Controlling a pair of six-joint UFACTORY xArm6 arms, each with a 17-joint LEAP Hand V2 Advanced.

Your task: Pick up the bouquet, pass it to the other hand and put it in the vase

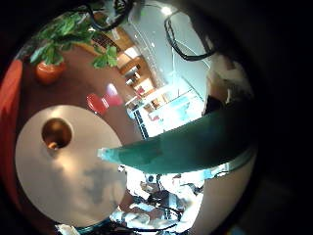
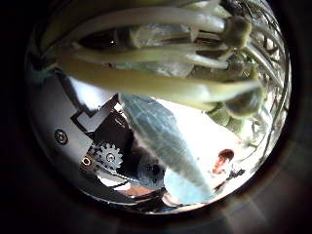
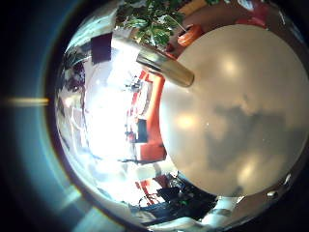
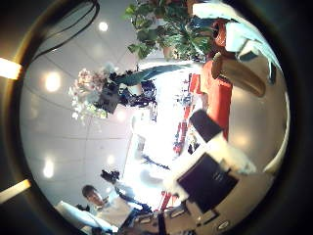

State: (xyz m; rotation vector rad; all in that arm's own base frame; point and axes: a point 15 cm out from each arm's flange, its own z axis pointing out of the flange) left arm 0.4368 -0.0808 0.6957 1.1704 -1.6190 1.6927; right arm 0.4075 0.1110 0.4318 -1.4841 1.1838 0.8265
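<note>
Left hand (image 4: 129,93) is closed round the bouquet (image 2: 166,83). The stems cross right in front of its palm, close enough to fill most of the left thumb side view, with its own geared parts just beside them. From the right thumb side view that hand is up in the air, clear of the table (image 1: 88,181), with blooms on one side of the fist and a long leaf (image 1: 186,147) sticking out the other.

Right hand (image 4: 210,166) is also off the table and apart from the bouquet. Only part of it shows, so I cannot tell if its fingers are open or curled. Nothing shows in it.

The table is round and bare apart from the vase (image 1: 56,134), which stands upright on the table with nothing in its mouth. A potted plant (image 1: 54,44) is on the floor beyond the table.
</note>
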